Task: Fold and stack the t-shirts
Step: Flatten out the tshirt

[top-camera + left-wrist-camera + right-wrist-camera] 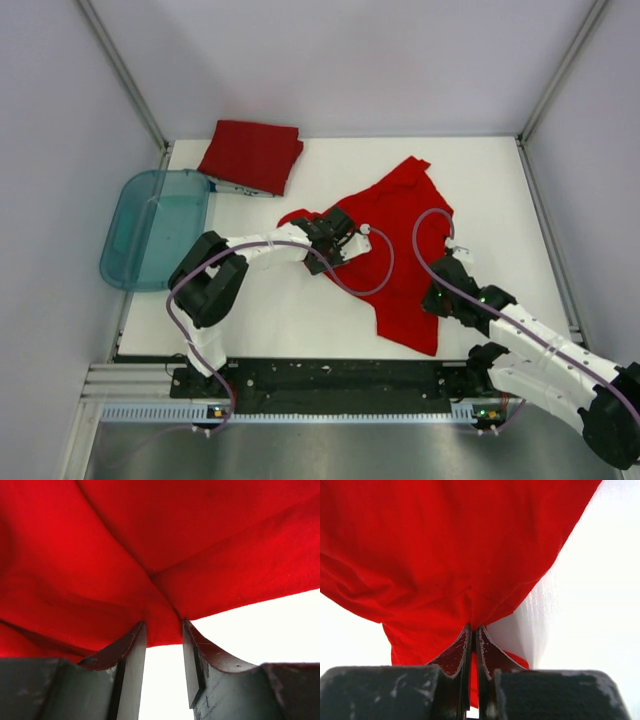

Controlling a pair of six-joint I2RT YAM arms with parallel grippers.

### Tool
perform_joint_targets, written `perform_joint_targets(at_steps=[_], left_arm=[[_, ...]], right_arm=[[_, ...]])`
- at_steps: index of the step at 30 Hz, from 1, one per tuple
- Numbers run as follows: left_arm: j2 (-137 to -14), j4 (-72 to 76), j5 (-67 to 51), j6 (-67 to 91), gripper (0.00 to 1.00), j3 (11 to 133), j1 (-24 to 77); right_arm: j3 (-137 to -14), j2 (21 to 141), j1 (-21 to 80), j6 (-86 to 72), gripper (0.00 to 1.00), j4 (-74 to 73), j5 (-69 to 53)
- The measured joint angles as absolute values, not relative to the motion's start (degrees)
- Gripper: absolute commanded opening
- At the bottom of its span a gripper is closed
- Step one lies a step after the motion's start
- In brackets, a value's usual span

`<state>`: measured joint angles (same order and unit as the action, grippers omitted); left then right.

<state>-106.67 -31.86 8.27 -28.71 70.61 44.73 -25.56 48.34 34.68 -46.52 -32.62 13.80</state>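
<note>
— Jaws first?
— My right gripper (474, 630) is pinched tight on the loose plain red fabric t-shirt (455, 545), cloth fanning out ahead of the tips. My left gripper (164, 626) stands parted, shirt edge right at its tips.
— And the lie?
— Stretched between both jaws, long axis crossing that line, near-to-far. Collar end: can't tell. I'd close left next.
</note>
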Motion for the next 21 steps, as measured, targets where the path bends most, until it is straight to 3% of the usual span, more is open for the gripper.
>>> perform_joint_targets(at_steps=[7,17,21], left_arm=[[-106.67,-31.70,9.26,-29.08,0.00,70.61,44.34],[-103.33,-35.73,13.13,-30.17,0.00,71.64,42.09],[-95.81,-40.32,16.97,-30.89,0.00,77.89,39.99]], right_arm=[[-25.52,47.70,34.61,-46.52,0.00,-32.60,13.82],[-26.22,41.76,29.89,-44.91,0.00,-34.44,12.99],[-34.33,38.20,27.94,-42.02,0.00,-40.12,13.87]])
